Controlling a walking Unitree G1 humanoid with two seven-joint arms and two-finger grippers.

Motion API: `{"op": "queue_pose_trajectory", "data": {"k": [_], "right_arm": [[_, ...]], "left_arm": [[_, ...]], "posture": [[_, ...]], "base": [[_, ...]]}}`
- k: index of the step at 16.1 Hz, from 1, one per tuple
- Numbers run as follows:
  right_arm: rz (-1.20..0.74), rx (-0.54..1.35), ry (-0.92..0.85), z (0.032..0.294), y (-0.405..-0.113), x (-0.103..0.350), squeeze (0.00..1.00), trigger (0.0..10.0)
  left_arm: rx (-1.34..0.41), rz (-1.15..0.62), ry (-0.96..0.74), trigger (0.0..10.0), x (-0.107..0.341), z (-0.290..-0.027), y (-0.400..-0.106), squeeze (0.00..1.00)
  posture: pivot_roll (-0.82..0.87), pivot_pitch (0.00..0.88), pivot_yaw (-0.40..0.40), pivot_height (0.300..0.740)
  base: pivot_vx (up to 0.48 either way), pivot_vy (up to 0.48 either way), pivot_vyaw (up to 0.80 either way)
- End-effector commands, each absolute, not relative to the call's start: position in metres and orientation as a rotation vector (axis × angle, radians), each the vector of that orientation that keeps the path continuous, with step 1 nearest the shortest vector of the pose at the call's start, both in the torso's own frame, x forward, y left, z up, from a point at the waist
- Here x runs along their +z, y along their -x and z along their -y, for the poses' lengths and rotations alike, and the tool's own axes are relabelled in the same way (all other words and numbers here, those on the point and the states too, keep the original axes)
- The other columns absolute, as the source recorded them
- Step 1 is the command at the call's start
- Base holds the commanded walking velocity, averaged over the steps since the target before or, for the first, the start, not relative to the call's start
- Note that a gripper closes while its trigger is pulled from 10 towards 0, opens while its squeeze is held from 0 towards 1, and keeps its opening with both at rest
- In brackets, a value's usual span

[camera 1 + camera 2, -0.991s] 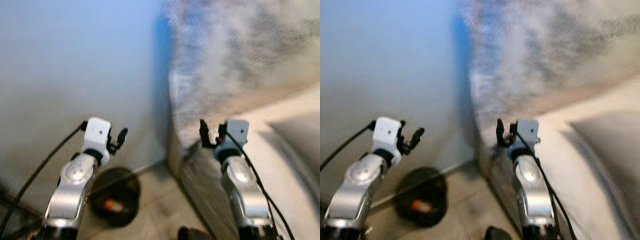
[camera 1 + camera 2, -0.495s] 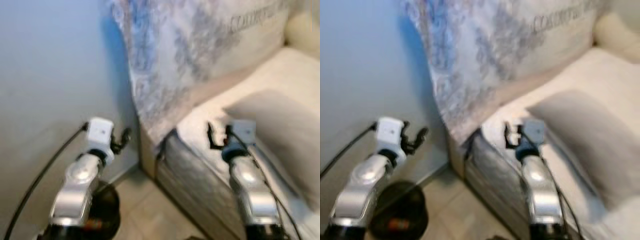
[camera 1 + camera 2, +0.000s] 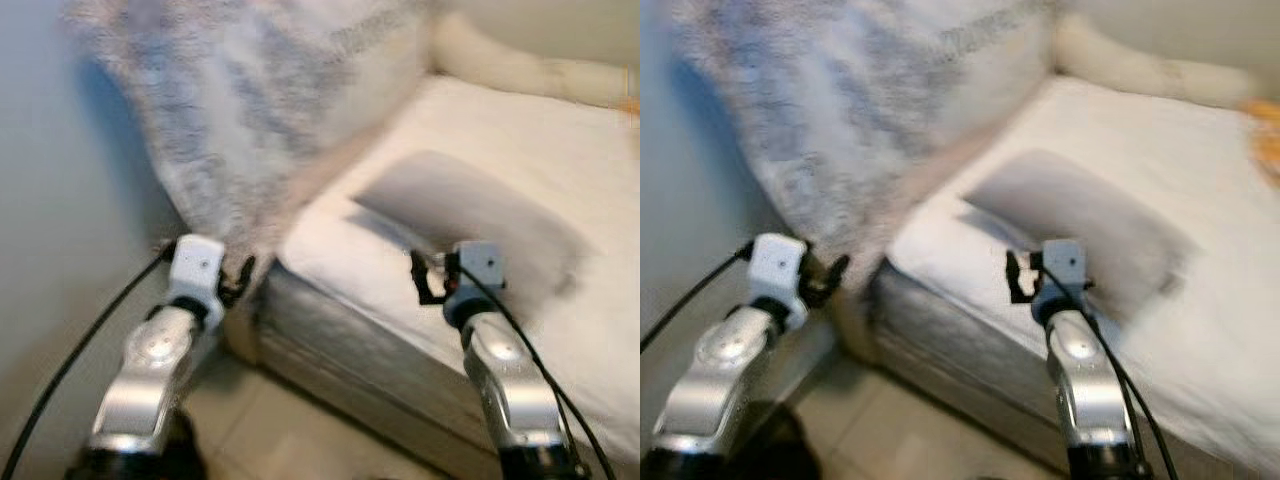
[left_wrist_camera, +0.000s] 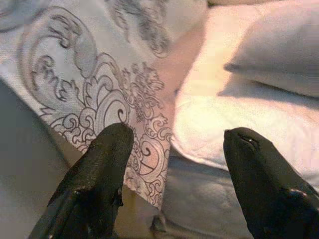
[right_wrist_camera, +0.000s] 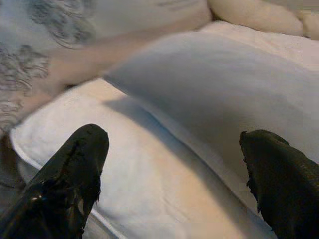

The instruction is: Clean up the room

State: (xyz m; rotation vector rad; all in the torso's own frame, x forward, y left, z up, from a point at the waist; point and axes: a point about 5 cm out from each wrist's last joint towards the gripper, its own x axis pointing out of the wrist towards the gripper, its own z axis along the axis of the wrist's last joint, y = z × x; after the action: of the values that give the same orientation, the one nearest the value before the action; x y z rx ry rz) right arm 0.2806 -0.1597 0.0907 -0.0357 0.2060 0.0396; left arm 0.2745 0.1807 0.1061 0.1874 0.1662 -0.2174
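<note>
Right gripper [image 5: 169,164] has its two black fingers spread wide with nothing in them, hovering over the near corner of the cream mattress [image 3: 350,250], with the flat grey pillow [image 5: 224,94] just ahead. Left gripper [image 4: 172,164] is just as wide open and empty, out by the white throw with grey scroll print [image 4: 99,74] draped over the bed's corner. Head views are smeared, so I'd let things settle first, then pick the pillow's near edge and come in low before closing.
</note>
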Motion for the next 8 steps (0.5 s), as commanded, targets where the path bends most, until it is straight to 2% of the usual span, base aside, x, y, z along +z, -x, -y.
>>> {"op": "queue_pose_trajectory", "data": {"k": [1, 4, 6, 7, 8], "right_arm": [[-0.219, 0.028, 0.035, 0.165, -0.279, 0.088, 1.0, 10.0], [-0.221, -0.002, 0.016, 0.167, -0.274, 0.087, 1.0, 10.0], [-0.225, -0.041, -0.015, 0.164, -0.274, 0.085, 1.0, 10.0], [-0.222, -0.048, -0.036, 0.159, -0.273, 0.086, 0.92, 10.0], [-0.219, -0.048, -0.045, 0.156, -0.273, 0.086, 0.0, 10.0]], "left_arm": [[-0.209, -0.164, -0.192, 10.0, 0.106, -0.183, -0.275, 0.0], [-0.206, -0.155, -0.178, 10.0, 0.107, -0.183, -0.275, 0.0], [-0.211, -0.152, -0.173, 10.0, 0.107, -0.18, -0.276, 0.0], [-0.214, -0.15, -0.173, 10.0, 0.107, -0.18, -0.276, 0.0], [-0.215, -0.15, -0.173, 10.0, 0.107, -0.181, -0.276, 0.0]], "posture": [[0.08, 0.0, 0.004, 0.74], [0.08, 0.0, 0.002, 0.74], [0.08, 0.0, 0.003, 0.74], [0.08, 0.0, 0.003, 0.74], [0.08, 0.0, 0.004, 0.74]], "base": [[0.0, 0.0, -0.8], [0.0, 0.0, -0.8], [0.0, 0.294, -0.8], [0.0, 0.319, -0.8], [0.0, 0.322, 0.0]]}}
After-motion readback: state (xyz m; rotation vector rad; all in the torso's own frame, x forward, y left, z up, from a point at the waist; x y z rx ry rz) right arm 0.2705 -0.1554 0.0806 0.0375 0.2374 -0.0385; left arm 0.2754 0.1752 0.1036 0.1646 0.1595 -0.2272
